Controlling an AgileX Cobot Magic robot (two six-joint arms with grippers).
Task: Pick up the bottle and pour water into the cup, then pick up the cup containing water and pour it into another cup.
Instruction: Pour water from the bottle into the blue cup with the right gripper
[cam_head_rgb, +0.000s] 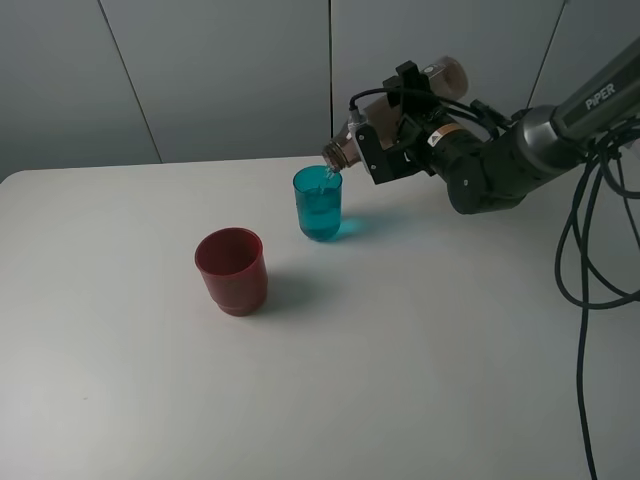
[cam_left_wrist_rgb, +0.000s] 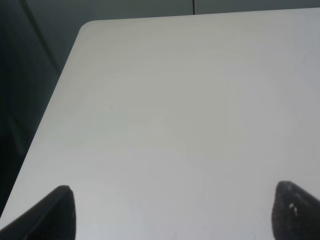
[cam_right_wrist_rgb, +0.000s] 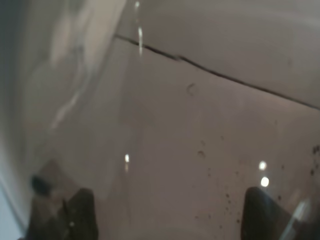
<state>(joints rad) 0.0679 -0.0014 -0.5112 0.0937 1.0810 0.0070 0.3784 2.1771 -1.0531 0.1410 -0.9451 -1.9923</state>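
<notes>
In the exterior high view my right gripper (cam_head_rgb: 385, 148) is shut on the smoky grey-brown bottle (cam_head_rgb: 345, 150), tipped almost level with its threaded neck over the rim of the teal tumbler (cam_head_rgb: 318, 204). A thin stream runs into the tumbler, which holds water and stands upright. The dark red cup (cam_head_rgb: 232, 270) stands upright to the tumbler's front left, apart from it. In the right wrist view the bottle's translucent wall (cam_right_wrist_rgb: 190, 130) fills the picture between the fingertips (cam_right_wrist_rgb: 75, 215). My left gripper (cam_left_wrist_rgb: 172, 215) is open and empty over bare table; it is out of the exterior high view.
The white table (cam_head_rgb: 400, 360) has its rounded far-left corner in the left wrist view (cam_left_wrist_rgb: 87, 27). Grey wall panels stand behind the table. Black cables (cam_head_rgb: 590, 260) hang from the right arm at the right edge.
</notes>
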